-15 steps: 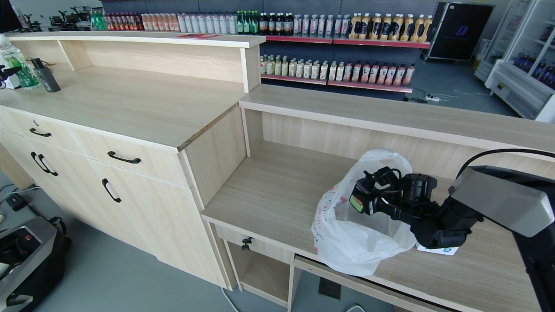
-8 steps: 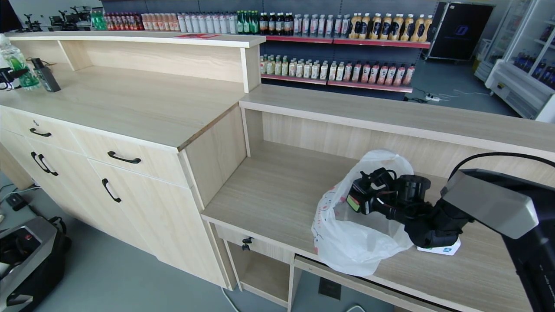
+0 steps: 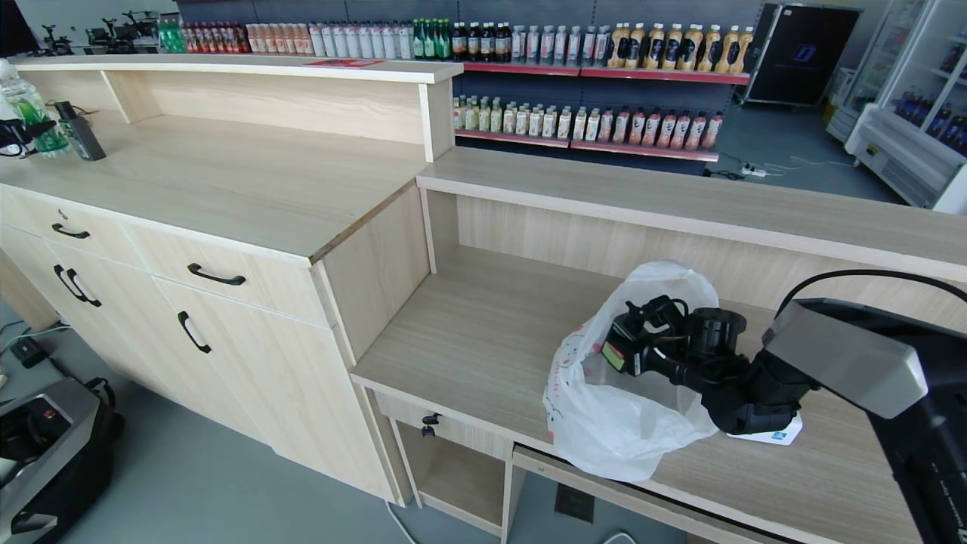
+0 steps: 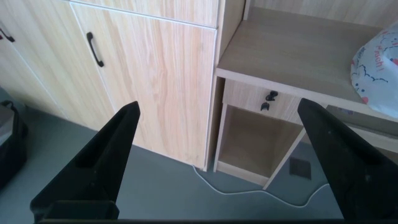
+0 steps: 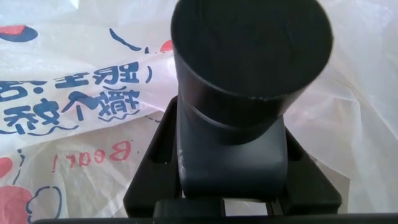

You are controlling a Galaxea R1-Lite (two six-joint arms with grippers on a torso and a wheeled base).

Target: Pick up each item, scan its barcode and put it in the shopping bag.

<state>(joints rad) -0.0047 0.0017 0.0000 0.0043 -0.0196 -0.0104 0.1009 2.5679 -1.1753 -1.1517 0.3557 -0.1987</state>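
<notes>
The white plastic shopping bag [image 3: 619,423] with red and blue print lies on the lower counter [image 3: 483,340], mouth open upward. My right gripper [image 3: 633,341] is at the bag's mouth, with a green and red label showing at its tip. In the right wrist view a black cylinder [image 5: 249,81] stands close before the bag's printed plastic [image 5: 68,106]; I cannot tell if it is held. A small white box [image 3: 764,436] lies on the counter under the right arm. My left gripper [image 4: 217,106] hangs open and empty, raised, facing the cabinet doors [image 4: 155,81].
A green-labelled bottle [image 3: 29,106] and a black device [image 3: 78,130] stand at the far left of the upper counter [image 3: 227,181]. A raised ledge [image 3: 680,200] runs behind the lower counter. Drink shelves [image 3: 574,75] line the back wall. An open cubby [image 4: 258,143] sits under the counter.
The right arm has edged a little left toward the bag, uncovering more of the white box beneath it. The bag has stayed in place.
</notes>
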